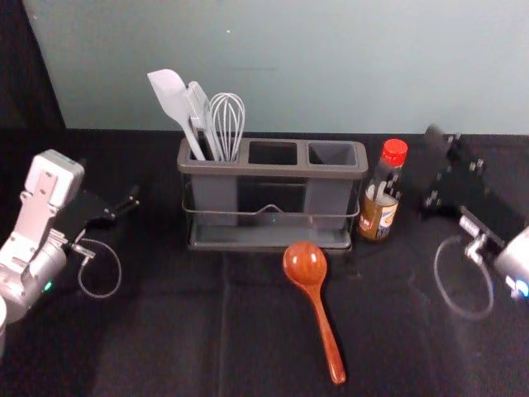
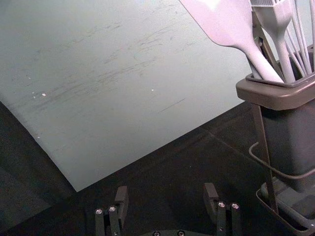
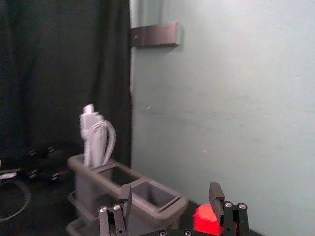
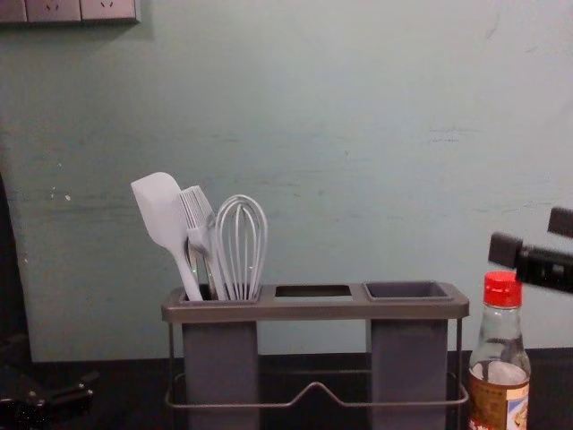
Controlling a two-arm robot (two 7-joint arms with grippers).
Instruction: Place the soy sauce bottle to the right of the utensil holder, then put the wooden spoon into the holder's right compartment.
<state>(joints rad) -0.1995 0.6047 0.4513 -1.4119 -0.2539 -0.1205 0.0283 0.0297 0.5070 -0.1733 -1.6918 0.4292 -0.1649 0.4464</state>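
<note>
Right of utensil holder [image 1: 273,170], soy sauce bottle [image 1: 378,217] stands upright; right gripper [image 3: 172,192], spread wide nearby, should back off smoothly, sparing red cap [image 1: 394,151]. Left gripper [image 2: 166,191] idles at left, jaws wide.

- The place is looking like a lab or robot test station.
- A left arm [image 1: 37,223] and a right arm [image 1: 494,219] are flanking a black-draped table [image 1: 165,339], whose back edge is running along a scuffed, pale wall [image 1: 289,91].
- A dark curtain [image 3: 64,73] is hanging beyond the table's back left corner.
- Sockets [image 4: 54,9] are sitting on the wall.
</note>
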